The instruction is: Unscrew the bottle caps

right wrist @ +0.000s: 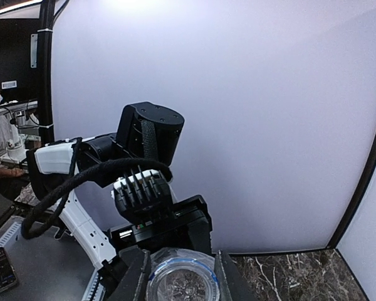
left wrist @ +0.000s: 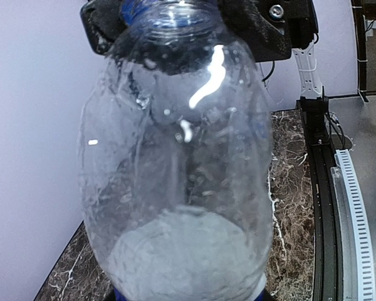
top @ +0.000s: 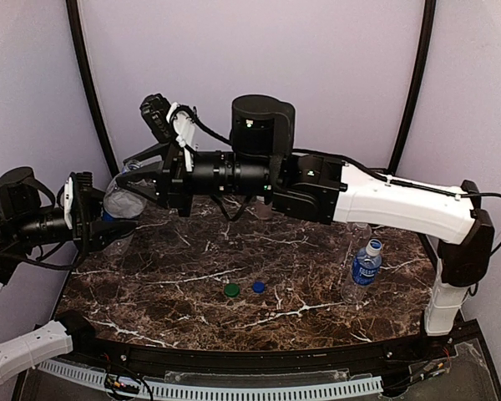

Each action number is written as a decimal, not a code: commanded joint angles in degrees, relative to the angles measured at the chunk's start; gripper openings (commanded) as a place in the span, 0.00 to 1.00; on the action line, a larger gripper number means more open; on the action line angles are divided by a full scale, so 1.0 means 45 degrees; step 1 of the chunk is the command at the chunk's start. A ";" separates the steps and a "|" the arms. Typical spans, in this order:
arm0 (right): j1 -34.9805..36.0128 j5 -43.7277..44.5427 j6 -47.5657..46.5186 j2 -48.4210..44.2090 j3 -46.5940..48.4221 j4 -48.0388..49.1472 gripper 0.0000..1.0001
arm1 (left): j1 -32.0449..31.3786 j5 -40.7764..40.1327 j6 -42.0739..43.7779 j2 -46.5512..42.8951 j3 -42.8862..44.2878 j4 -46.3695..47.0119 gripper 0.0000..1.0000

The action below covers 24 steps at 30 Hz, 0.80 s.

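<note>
My left gripper (top: 108,219) is opening around the body of a clear bottle (top: 123,199) with a blue label band, held in the air at the far left. The bottle fills the left wrist view (left wrist: 175,157) and hides my left fingers. Its mouth has a blue ring and no cap on it (right wrist: 180,282). My right gripper (right wrist: 180,276) reaches across, and its fingers (left wrist: 263,31) are pressed on both sides of the neck. A green cap (top: 231,290) and a dark blue cap (top: 258,286) lie loose on the table. A blue-labelled bottle (top: 366,263) stands capped at the right.
The dark marble table (top: 167,292) ends in a black rail at the near edge. The right arm (top: 384,200) stretches across the back of the table above it. Purple walls close in the left, back and right sides.
</note>
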 commanded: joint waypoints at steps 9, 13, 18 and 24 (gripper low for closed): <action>-0.0151 0.1803 -0.0654 -0.0530 0.0388 -0.1781 0.00 | 0.0061 -0.0362 -0.0138 -0.0486 -0.0575 0.0034 0.98; -0.0688 0.3586 -0.0669 -0.1456 0.0323 -0.3830 0.00 | 0.0251 -0.0709 -0.0869 -0.1095 -0.1562 0.0410 0.99; -0.2568 0.5890 0.0565 -0.2859 -0.0353 -0.6558 0.00 | 0.1131 -0.1244 -0.2939 -0.1943 -0.3611 0.1765 0.99; -0.5327 0.5973 0.1239 -0.4061 -0.1538 -0.7289 0.00 | 0.2891 -0.2955 -0.6635 -0.2750 -0.5976 0.4080 0.99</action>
